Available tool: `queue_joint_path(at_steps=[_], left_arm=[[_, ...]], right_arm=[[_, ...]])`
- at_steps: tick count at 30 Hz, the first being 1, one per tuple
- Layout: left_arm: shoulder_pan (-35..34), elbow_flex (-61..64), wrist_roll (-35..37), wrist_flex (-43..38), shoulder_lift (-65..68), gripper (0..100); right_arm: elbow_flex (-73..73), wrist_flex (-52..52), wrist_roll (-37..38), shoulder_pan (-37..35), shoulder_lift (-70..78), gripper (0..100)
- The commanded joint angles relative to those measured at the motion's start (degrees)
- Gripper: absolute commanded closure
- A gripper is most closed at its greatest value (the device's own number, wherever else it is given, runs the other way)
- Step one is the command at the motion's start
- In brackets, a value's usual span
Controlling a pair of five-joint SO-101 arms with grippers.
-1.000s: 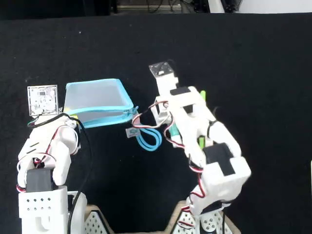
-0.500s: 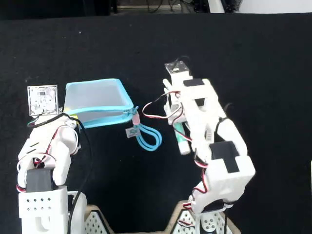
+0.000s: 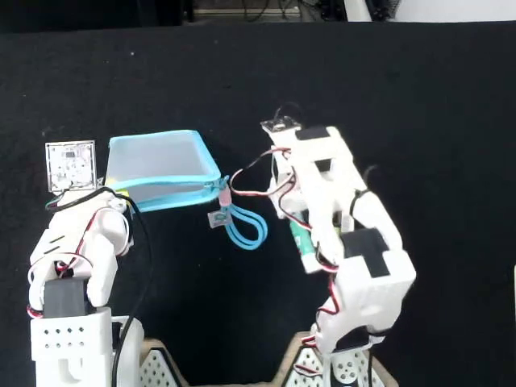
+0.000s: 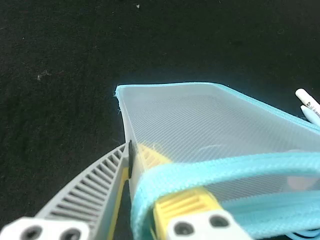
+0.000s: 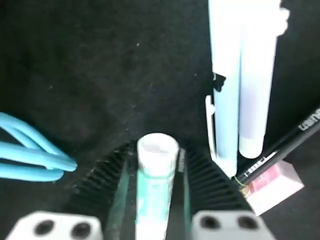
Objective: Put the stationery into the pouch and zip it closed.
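Grip looked like the weak spot to me. Right jaws were open around a green-and-white tube [image 5: 156,170] (glue stick or marker, couldn't tell), sitting just beside the pouch's blue strap loop [image 5: 30,154]. The tube ran lengthwise between the jaws with its end poking out past them, so I'd guess it could slide or twist on the way over.

Left jaws were pinched on the near corner of the pouch [image 4: 200,125], and the mouth looked open. If the tube came in low it could catch that rim or snag the loop and drag the pouch out of the pinch.

Further out, two pale pens [image 5: 250,75], a black pencil [image 5: 282,142] and a pink eraser [image 5: 275,182] lay bunched together on the table [image 3: 419,121]. A grab there might easily knock a neighbour.
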Motion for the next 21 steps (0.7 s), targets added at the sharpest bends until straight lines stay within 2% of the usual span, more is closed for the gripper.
queue_joint_path(at_steps=[1,21], left_arm=[[-0.40,-0.66,0.18,-1.14,-0.70,97],[-0.40,-0.66,0.18,-1.14,-0.70,97]], right_arm=[[-4.97,4.04,0.53,-0.62,0.13,86.5],[-5.32,-1.32,0.53,-0.62,4.00,86.5]])
